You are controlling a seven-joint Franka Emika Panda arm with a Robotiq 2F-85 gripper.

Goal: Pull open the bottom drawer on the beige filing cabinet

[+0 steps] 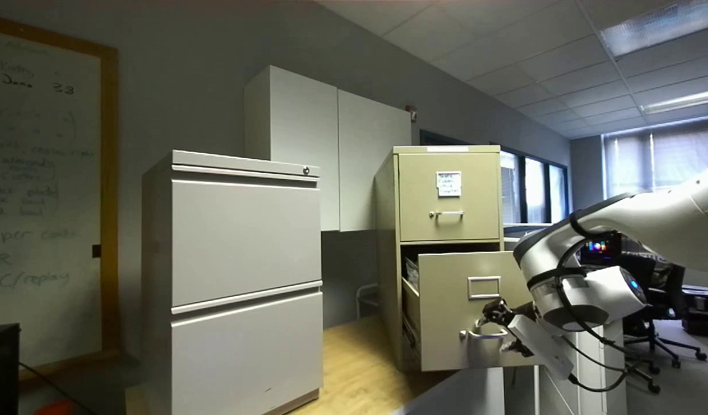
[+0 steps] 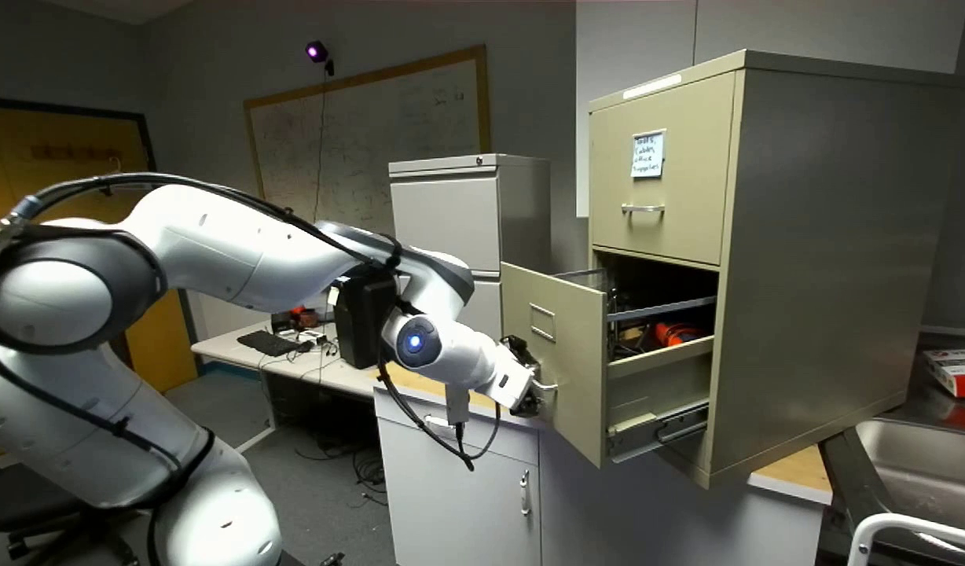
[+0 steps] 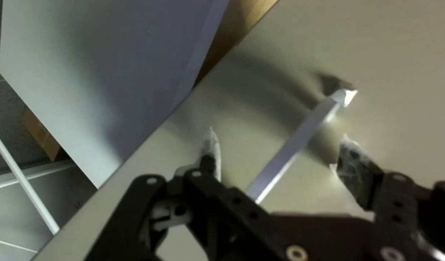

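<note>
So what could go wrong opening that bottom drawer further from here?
The open pincer straddles the handle without clamping it, so it might slip off. The bottom drawer juts from a beige filing cabinet standing on a countertop, so pulling farther could tip it forward. A sudden jerk might shift the orange-red item inside.
</note>
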